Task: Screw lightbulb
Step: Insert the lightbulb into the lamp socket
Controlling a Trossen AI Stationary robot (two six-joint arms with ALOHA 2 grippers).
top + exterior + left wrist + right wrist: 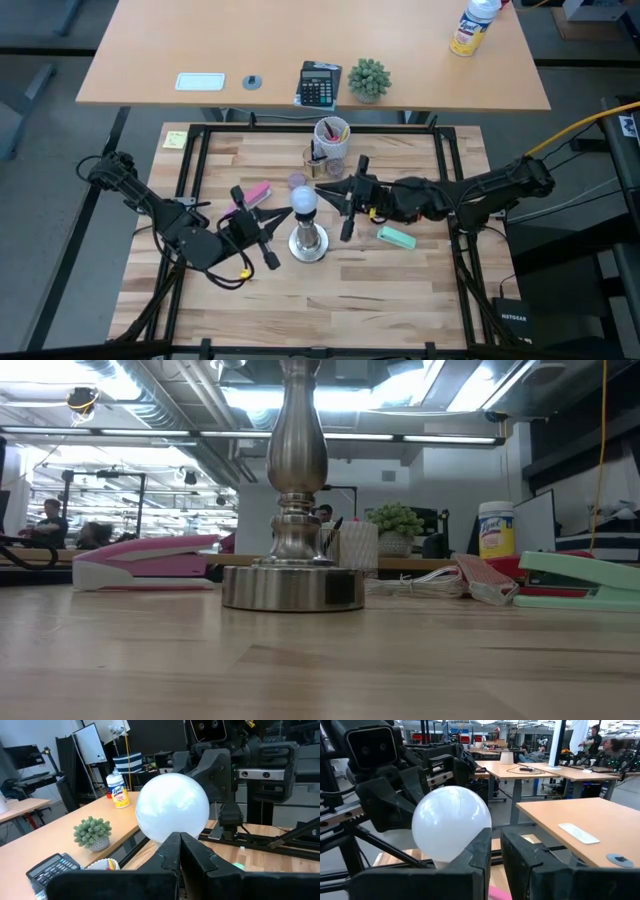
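Wooden tabletop carries the metal stand, with the lightbulb atop its neck. Left gripper, fingers pressed together, sits just beside it; right gripper is nearly closed, near the bulb.

light: bright overhead strips, glare | shadows: soft | focus: foreground tabletop blurred

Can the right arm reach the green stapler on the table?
Probably yes. The green stapler lies right beside the right gripper with bare table between, but its fingers are up by the lightbulb on the stand.
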